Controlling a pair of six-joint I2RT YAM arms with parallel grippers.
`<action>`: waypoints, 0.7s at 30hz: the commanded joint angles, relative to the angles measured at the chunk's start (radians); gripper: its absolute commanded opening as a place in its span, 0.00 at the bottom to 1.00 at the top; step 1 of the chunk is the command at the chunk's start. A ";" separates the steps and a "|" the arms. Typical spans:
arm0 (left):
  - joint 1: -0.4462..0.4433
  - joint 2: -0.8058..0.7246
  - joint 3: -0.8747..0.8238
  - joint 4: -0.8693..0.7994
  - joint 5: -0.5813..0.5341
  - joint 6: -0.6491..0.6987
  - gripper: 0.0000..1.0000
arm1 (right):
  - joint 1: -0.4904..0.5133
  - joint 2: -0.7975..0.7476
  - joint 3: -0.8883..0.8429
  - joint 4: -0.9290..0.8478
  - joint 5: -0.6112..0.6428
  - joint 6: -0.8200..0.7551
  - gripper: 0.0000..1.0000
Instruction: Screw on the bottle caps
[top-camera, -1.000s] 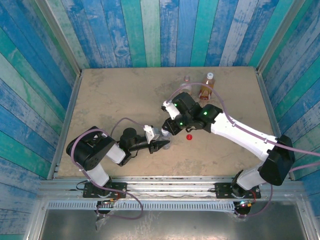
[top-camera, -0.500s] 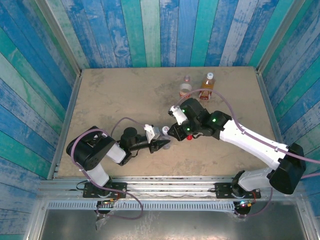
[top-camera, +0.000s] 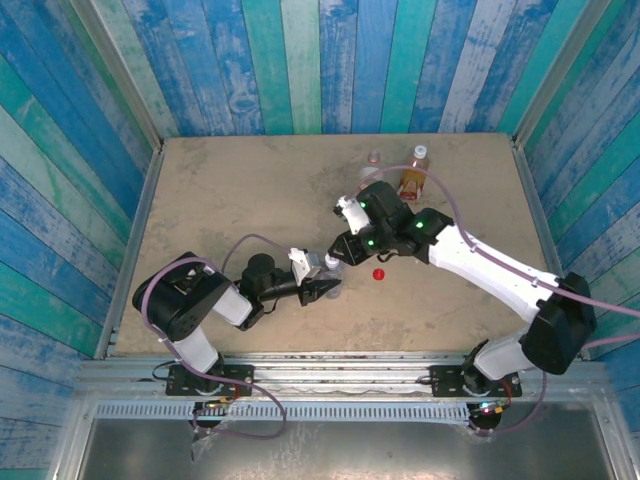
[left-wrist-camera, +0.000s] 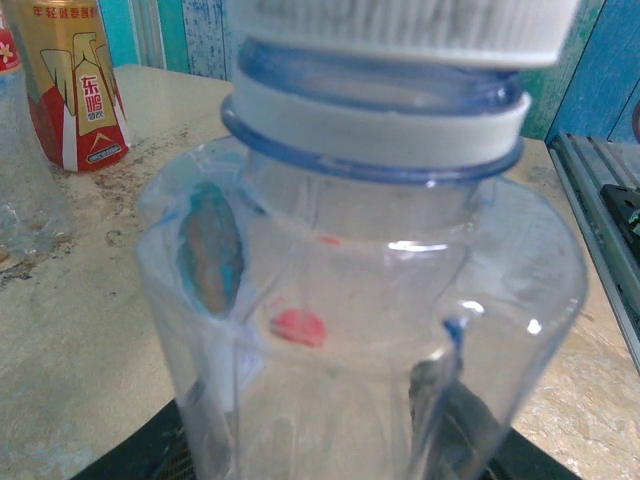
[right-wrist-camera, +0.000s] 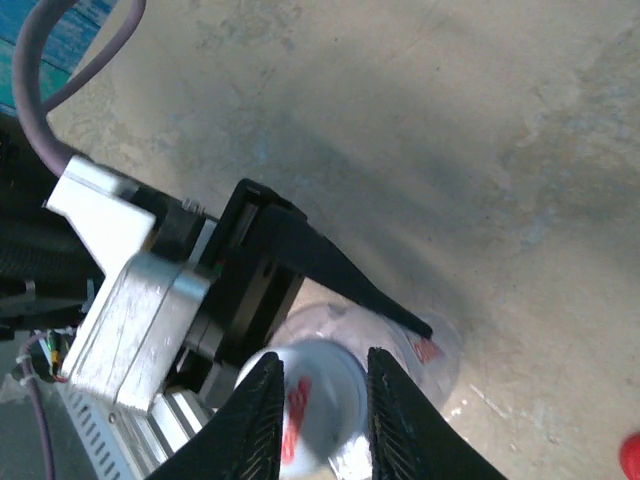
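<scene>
here, near the front middle of the table, the left gripper, reaching in low from the left, pinches the probably light, slippery, easily dented clear bottle by its body, while the right gripper, angled down from above, hovers over its ridged white cap, likely the best hold for twisting.

Your overhead camera looks down on the whole counter; both wrist cameras crowd the same clear bottle, left side-on, right from above.
</scene>
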 joint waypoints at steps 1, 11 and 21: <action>0.001 -0.015 0.002 -0.066 -0.013 0.008 0.47 | -0.003 0.004 0.002 -0.010 -0.047 -0.020 0.21; 0.002 -0.001 0.017 -0.060 -0.025 -0.007 0.46 | 0.020 -0.147 -0.178 0.022 -0.105 0.052 0.18; -0.001 -0.054 0.018 -0.117 -0.021 0.024 0.46 | 0.023 -0.241 -0.187 -0.008 -0.099 -0.022 0.34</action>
